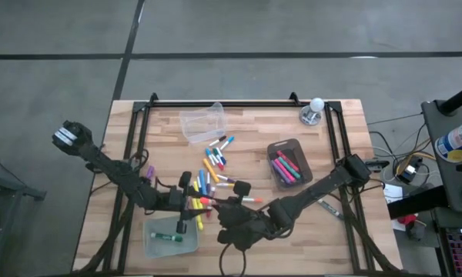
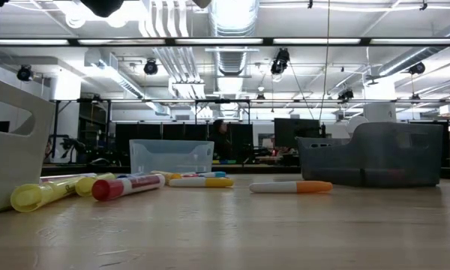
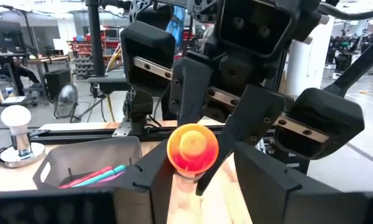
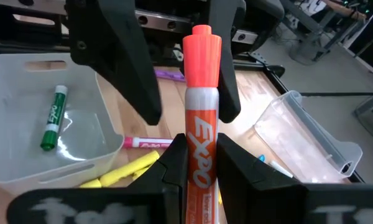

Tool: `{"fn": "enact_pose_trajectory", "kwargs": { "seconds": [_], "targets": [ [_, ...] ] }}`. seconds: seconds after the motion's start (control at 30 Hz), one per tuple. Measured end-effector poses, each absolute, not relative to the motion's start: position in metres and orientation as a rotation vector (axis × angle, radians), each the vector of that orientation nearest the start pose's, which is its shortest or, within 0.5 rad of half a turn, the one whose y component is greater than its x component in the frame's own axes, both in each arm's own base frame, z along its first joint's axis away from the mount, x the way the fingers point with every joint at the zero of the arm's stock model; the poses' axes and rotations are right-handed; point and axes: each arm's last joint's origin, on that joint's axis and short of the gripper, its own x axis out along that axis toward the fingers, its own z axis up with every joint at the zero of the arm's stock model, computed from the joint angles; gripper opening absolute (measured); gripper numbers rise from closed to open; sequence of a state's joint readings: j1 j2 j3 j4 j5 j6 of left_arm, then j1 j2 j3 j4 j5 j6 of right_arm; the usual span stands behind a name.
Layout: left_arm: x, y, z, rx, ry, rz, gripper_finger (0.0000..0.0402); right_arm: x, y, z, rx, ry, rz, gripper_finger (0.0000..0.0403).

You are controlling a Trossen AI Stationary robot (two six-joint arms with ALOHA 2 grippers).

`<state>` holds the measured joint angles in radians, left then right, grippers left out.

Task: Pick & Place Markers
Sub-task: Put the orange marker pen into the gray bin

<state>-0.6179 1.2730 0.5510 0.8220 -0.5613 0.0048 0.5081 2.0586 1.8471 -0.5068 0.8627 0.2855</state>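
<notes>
The right gripper (image 4: 202,163) is clamped on the barrel of a red marker (image 4: 202,124), its two fingers pinching the white printed body with the red cap pointing forward, away from the wrist. Directly ahead of that cap the left gripper (image 1: 188,201) faces it, with its dark fingers (image 4: 133,68) spread wide to either side of the cap and apparently not touching it. In the left wrist view the cap end (image 3: 193,148) shows head-on between that arm's own parted fingers, so this reads as a hand-over between the two arms, not yet closed.

The marker should handle as a light, stiff plastic tube. Its smooth round barrel could roll or slip in a loose pinch, so a firm grip across the barrel, just behind the cap, looks like the safest hold. Gripping the cap alone risks pulling it off.

Beside and below the left gripper sits a clear bin (image 1: 151,238) holding one green marker (image 1: 166,237). Beyond both grippers, loose markers (image 1: 209,171) lie scattered on the wooden table (image 1: 254,131). Farther off on the right gripper's side, a grey bin (image 1: 292,146) holds several pink and red ones, and another clear bin (image 1: 202,121) lies near the far edge.
</notes>
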Motion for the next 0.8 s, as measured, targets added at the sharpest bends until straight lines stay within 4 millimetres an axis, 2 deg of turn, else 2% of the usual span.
{"fn": "enact_pose_trajectory", "kwargs": {
  "seconds": [0.3,0.6,0.8],
  "targets": [
    [0.219,-0.136,0.248,-0.056,-0.082,-0.048,0.0053,0.415,0.204,0.287,-0.173,0.494,-0.408,0.0065],
    [0.218,-0.135,0.248,-0.052,-0.064,-0.05,0.0051,0.414,0.203,0.284,-0.182,0.511,-0.407,0.0088],
    [0.208,-0.129,0.252,-0.09,0.007,-0.025,0.0063,0.407,0.204,0.271,-0.225,0.58,-0.416,0.011]
  ]
}}
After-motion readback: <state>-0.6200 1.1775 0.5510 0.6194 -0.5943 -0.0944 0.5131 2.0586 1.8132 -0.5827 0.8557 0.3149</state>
